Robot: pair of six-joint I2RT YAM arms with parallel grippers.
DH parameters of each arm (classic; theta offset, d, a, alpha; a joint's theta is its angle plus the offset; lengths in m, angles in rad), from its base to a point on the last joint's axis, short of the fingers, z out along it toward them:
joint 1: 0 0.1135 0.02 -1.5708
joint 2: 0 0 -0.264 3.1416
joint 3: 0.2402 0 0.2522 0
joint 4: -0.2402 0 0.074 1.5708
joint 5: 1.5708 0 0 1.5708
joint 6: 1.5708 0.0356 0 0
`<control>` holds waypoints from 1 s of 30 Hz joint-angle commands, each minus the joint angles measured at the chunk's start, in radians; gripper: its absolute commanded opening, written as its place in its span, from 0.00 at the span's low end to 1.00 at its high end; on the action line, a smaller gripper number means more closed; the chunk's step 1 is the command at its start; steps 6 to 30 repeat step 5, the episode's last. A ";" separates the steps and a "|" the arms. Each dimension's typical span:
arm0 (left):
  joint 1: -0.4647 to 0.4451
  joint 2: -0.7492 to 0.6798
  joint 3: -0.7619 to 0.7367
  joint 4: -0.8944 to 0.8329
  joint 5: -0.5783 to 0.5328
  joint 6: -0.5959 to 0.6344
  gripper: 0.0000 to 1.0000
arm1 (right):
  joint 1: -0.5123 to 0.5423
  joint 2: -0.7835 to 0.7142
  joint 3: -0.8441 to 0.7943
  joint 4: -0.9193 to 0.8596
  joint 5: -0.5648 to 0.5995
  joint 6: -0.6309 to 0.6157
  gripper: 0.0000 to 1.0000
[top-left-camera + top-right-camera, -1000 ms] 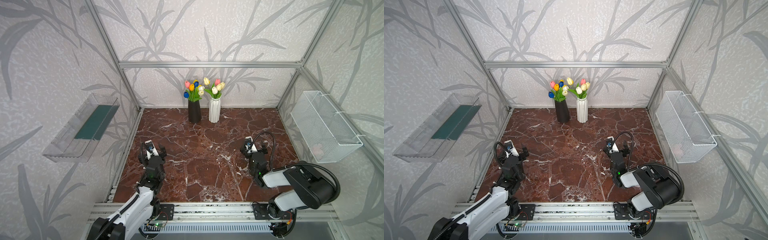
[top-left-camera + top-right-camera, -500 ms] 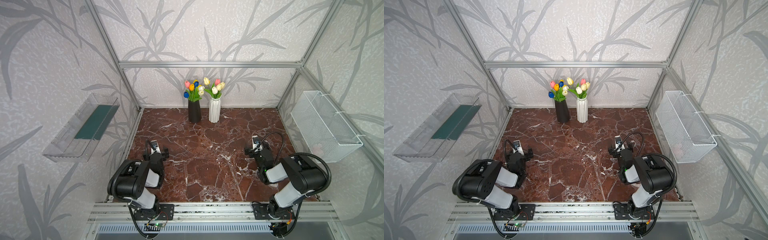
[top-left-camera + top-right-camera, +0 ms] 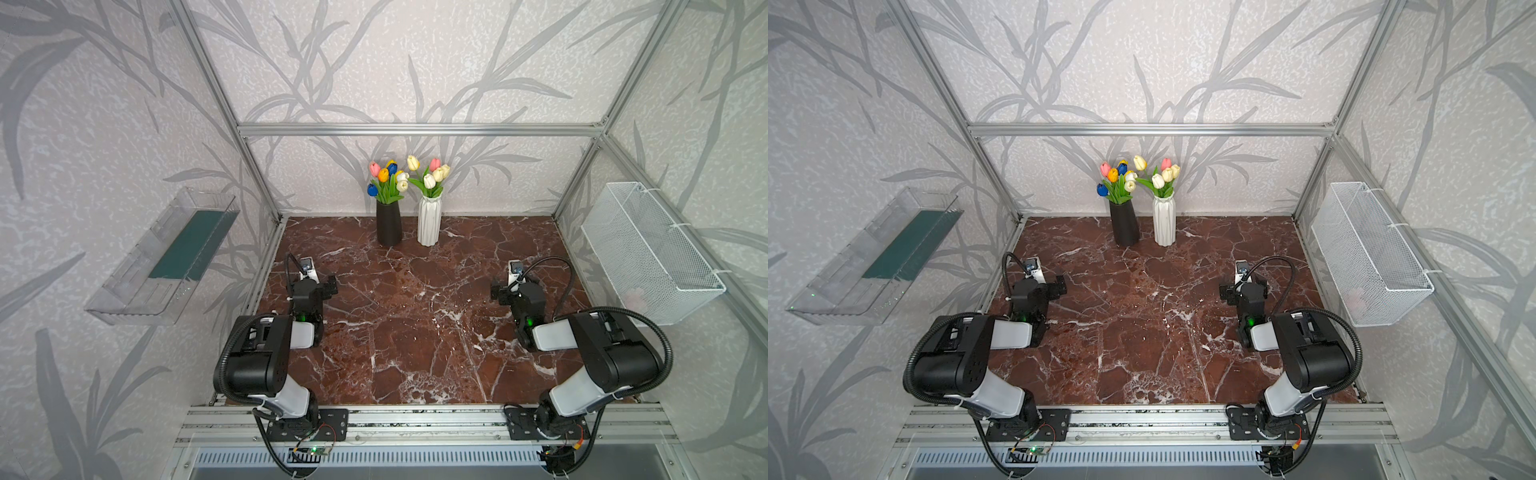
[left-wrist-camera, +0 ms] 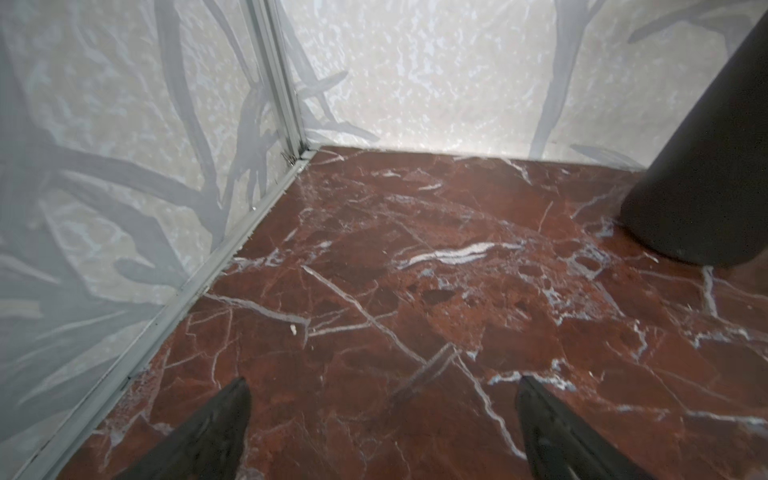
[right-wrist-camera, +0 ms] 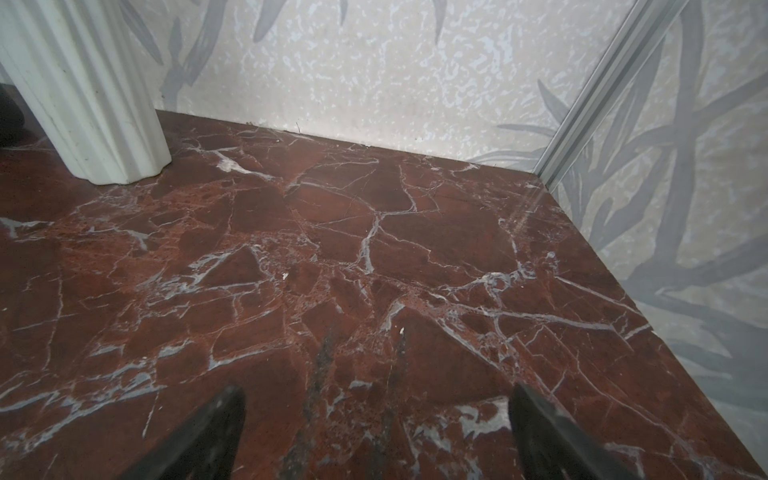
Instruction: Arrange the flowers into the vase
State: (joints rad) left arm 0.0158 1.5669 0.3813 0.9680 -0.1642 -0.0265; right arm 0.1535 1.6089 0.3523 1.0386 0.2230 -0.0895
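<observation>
The flowers stand in two vases at the back wall. Pink, orange, blue and cream tulips [image 3: 386,178] [image 3: 1119,178] fill the black vase [image 3: 389,224] [image 3: 1124,224] [image 4: 706,166]. Cream, white and pink tulips [image 3: 430,176] [image 3: 1160,174] fill the ribbed white vase [image 3: 429,222] [image 3: 1164,222] [image 5: 87,91]. My left gripper [image 4: 382,390] [image 3: 312,283] hangs low over the left side of the marble, open and empty. My right gripper [image 5: 376,399] [image 3: 515,284] does the same on the right side. Both are well short of the vases.
The red marble table [image 3: 415,311] is walled on three sides by papered panels and aluminium posts. A clear plastic shelf [image 3: 166,257] hangs on the left wall. A white wire basket [image 3: 648,249] hangs on the right wall. Both arm bases sit on the front rail [image 3: 415,419].
Both arms have reached a little forward and down. The grippers stayed open. The flowers and vases have not moved.
</observation>
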 commanded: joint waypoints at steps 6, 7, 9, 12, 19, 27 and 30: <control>0.000 -0.001 -0.007 -0.018 0.013 -0.010 0.99 | -0.021 -0.018 0.010 -0.022 -0.037 0.027 0.99; 0.000 -0.001 -0.007 -0.018 0.013 -0.010 0.99 | -0.021 -0.018 0.010 -0.022 -0.037 0.027 0.99; 0.000 -0.001 -0.007 -0.018 0.013 -0.010 0.99 | -0.021 -0.018 0.010 -0.022 -0.037 0.027 0.99; 0.000 -0.001 -0.007 -0.018 0.013 -0.010 0.99 | -0.021 -0.018 0.010 -0.022 -0.037 0.027 0.99; 0.000 -0.001 -0.007 -0.018 0.013 -0.010 0.99 | -0.021 -0.018 0.010 -0.022 -0.037 0.027 0.99; 0.000 -0.001 -0.007 -0.018 0.013 -0.010 0.99 | -0.021 -0.018 0.010 -0.022 -0.037 0.027 0.99; 0.000 -0.001 -0.007 -0.018 0.013 -0.010 0.99 | -0.021 -0.018 0.010 -0.022 -0.037 0.027 0.99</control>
